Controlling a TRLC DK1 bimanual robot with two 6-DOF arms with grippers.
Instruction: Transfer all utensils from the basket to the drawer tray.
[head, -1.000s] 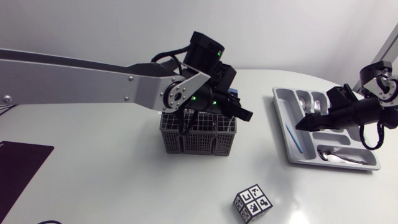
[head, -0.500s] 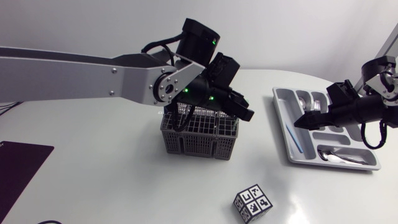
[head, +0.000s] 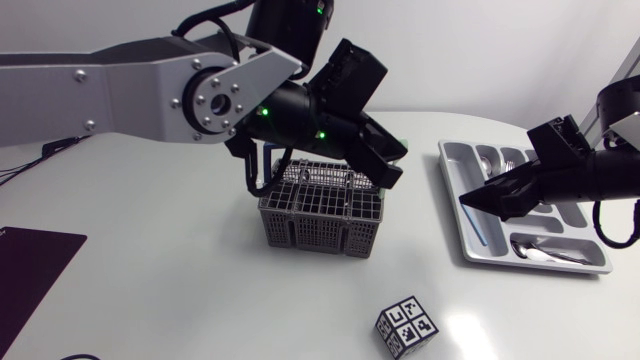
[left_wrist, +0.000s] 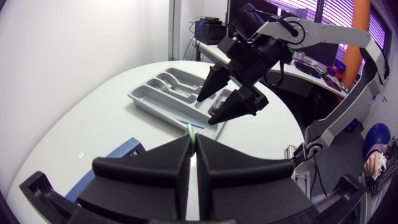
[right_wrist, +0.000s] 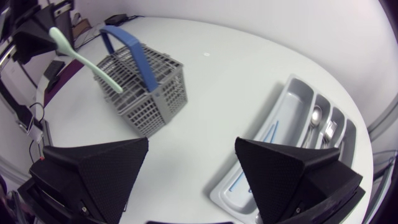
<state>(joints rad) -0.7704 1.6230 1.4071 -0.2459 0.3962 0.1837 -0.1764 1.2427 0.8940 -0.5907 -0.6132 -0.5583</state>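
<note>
Left tool (head: 388, 170), utensil (right_wrist: 87, 61) higher above basket (head: 318, 228)

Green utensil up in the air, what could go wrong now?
1. The left end effector pinches the thin green utensil, tilted above the basket; it might slip and fall.
2. Its lower end looks close to the basket's blue handle and could snag it.
3. The right end effector sits open over the tray, so the arms may bump when the utensil arrives.
</note>
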